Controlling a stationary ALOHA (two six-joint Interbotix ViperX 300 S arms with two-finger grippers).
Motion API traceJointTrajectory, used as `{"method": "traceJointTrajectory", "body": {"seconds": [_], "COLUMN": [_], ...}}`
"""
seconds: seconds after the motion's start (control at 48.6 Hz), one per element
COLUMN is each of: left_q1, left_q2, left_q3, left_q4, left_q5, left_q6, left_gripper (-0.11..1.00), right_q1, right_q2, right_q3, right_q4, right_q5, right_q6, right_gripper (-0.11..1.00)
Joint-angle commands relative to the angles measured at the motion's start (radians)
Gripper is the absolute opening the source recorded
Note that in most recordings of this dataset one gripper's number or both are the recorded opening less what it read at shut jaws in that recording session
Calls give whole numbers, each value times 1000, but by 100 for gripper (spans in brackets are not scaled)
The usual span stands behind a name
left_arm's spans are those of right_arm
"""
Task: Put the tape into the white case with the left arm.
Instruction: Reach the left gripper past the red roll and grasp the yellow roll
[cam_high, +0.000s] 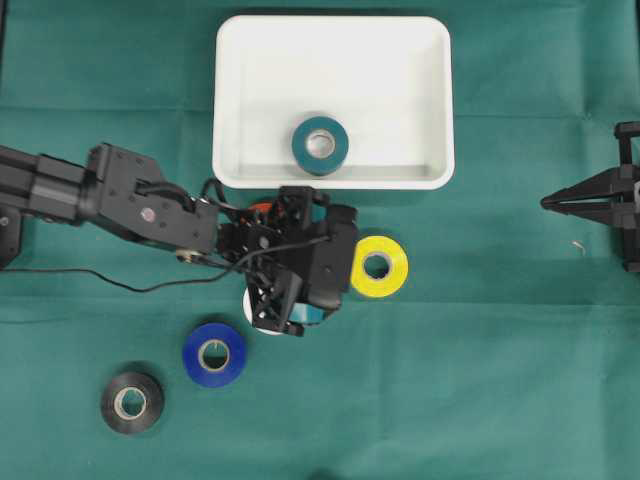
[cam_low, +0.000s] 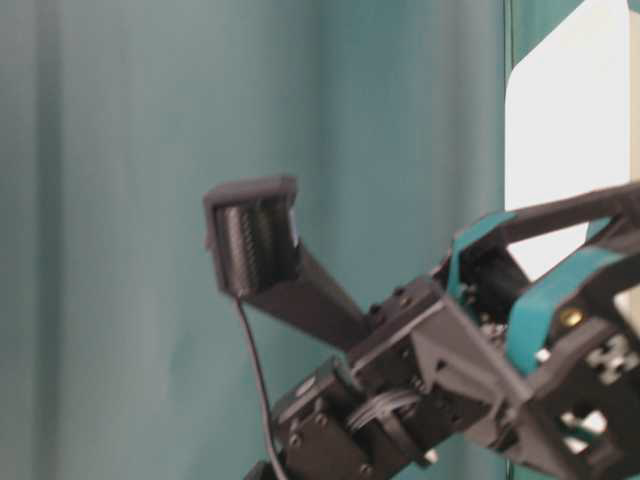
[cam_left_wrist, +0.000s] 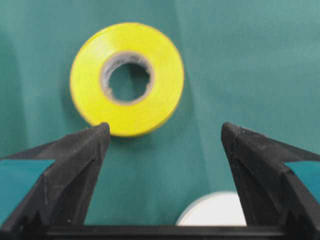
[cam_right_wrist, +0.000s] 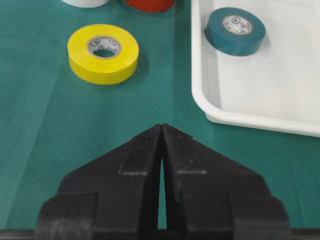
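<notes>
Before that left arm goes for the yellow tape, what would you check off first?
1. Left pincer open wide enough: ok, jaws stand far apart.
2. Nothing held already: ok, only cloth between the fingers.
3. Yellow tape lined up: not ok, it lies ahead and off toward one finger, not between them.
4. White case has room: ok, only the teal tape lies inside.
5. Right pincer out of the way: ok, shut, at the table's far side.
6. White roll near the fingers: cannot tell if it interferes.

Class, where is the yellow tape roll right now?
In the overhead view, the yellow tape roll lies flat on the green cloth, below the white case, right of the open left pincer.
</notes>
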Motion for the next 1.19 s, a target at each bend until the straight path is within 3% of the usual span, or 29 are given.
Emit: {"method": "traceJointTrajectory", "body": {"seconds": [0.0,0.432,1.174], "left_q1": [-3,-15,-11], "left_q2": [9,101,199], "left_q3": [-48,-146,-196], "left_q4": [2,2,2], "left_q5": [0,2,9], "left_q6": [0,0,0], "left_gripper": [90,90,89], "right_q1": [0,0,0], "right_q2": [6,6,6], "right_q3": [-11,-9,-9], "right_q4": [-2,-2,-2], "right_q5": [-11,-11,-11], "right_q6": [3,3,3], "right_gripper": [-9,-9,-9]}}
